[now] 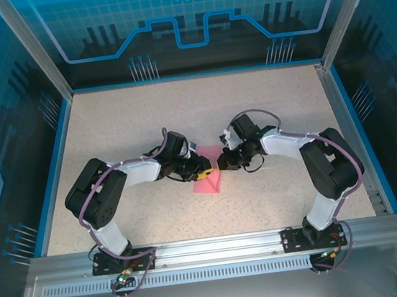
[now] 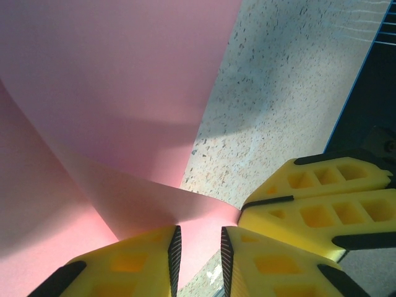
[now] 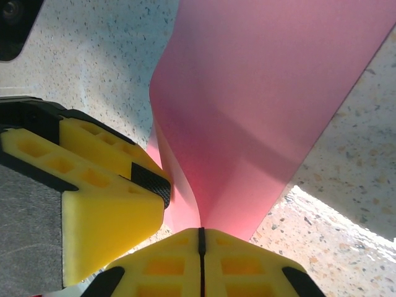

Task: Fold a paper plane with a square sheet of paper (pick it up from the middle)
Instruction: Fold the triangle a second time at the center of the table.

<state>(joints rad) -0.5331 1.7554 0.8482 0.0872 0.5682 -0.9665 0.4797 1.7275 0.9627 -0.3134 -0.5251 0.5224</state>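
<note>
From above, the pink sheet of paper [image 1: 210, 182] lies near the middle of the table [image 1: 180, 114], a bit closer to the table's near edge. It looks folded and small. The left arm [image 1: 116, 187] reaches in from the left half of the table and the right arm [image 1: 323, 162] from the right half. The left pincer [image 1: 204, 168] and the right pincer [image 1: 221, 163] almost meet over the middle of the table, with the paper between them. From this high up, you cannot tell how their fingers stand. In the left wrist view, the paper [image 2: 124, 93] curls up off the table [image 2: 278, 93] like a soft wave. The left pincer [image 2: 200, 253] has its two fingers [image 2: 175, 250] a little apart, and a bit of the paper sits in the gap between them. You cannot tell if the dark pads touch it. The right pincer [image 2: 244, 207] is close by, its tip at the paper's edge. In the right wrist view, the right pincer [image 3: 201, 238] has its fingers pressed tight together, and the paper [image 3: 266, 93] is pinched in the thin line between them. The paper rises up from there above the table [image 3: 93, 62]. A yellow finger [image 3: 111, 216] of the left pincer is just beside the paper.
</note>
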